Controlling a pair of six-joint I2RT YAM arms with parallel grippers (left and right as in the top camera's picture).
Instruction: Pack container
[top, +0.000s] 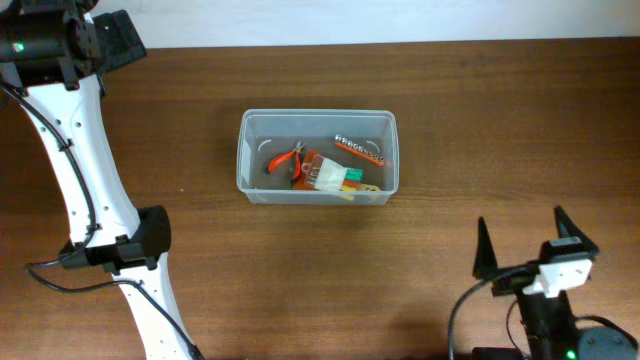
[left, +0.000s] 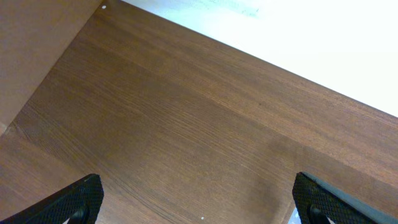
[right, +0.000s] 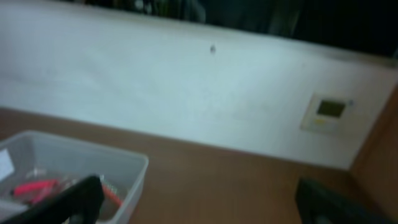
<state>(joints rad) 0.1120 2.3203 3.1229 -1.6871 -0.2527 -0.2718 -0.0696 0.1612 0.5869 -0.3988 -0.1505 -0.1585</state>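
Overhead: container (top: 243, 165) is set mid-table, red-handled pliers (top: 284, 160) and packaged items (top: 347, 170) lying inside; right gripper (top: 520, 220) is seen spread at the lower right, well apart. Left wrist alone: left gripper (left: 198, 183) is shown spread over wooden table (left: 186, 118). Right wrist alone: wall panel (right: 326, 112) is shown.

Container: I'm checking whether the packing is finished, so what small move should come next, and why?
Probably no pick at all: just rest both arms. Every tool in view, the pliers included, lies inside the container. The left hand and right hand are open, empty and well apart from it.
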